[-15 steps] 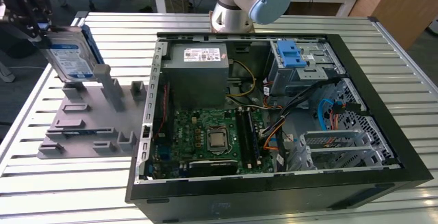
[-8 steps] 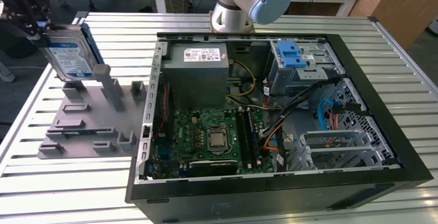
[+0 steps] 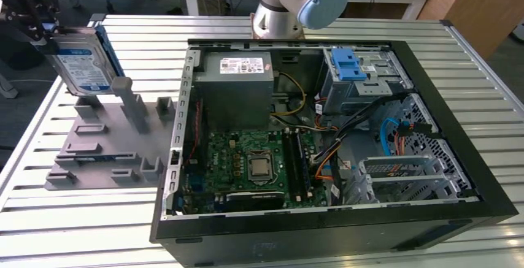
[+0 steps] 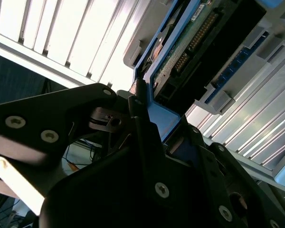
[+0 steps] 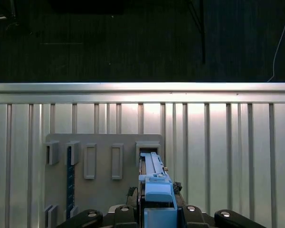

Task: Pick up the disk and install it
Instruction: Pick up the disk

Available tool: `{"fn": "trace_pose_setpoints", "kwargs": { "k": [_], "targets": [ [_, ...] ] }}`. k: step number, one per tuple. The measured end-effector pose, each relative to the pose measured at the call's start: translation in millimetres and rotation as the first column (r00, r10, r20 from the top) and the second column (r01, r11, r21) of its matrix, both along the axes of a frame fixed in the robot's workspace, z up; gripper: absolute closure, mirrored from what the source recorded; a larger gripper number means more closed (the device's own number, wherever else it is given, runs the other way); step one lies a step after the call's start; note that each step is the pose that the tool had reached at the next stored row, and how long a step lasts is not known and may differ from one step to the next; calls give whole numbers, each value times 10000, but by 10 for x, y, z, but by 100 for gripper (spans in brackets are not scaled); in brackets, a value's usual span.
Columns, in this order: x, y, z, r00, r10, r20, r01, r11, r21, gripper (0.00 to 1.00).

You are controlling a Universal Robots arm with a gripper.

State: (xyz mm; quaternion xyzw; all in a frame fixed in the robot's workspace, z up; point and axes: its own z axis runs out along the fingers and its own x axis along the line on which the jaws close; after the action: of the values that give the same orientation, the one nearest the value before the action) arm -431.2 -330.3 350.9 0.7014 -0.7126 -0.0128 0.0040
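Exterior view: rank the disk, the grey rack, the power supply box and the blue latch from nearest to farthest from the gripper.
1. The disk: clamped upright in the gripper, at the exterior view's left.
2. The grey rack: just below the disk.
3. The power supply box: inside the open computer case.
4. The blue latch: farther toward the exterior view's right.
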Motion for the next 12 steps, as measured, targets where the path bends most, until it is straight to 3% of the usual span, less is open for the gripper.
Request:
{"fn": "trace_pose_setpoints", "kwargs": {
  "k": [12],
  "targets": [
    [0,0,86,10000,0,-1,0,10000,-1,64]
  ]
}}
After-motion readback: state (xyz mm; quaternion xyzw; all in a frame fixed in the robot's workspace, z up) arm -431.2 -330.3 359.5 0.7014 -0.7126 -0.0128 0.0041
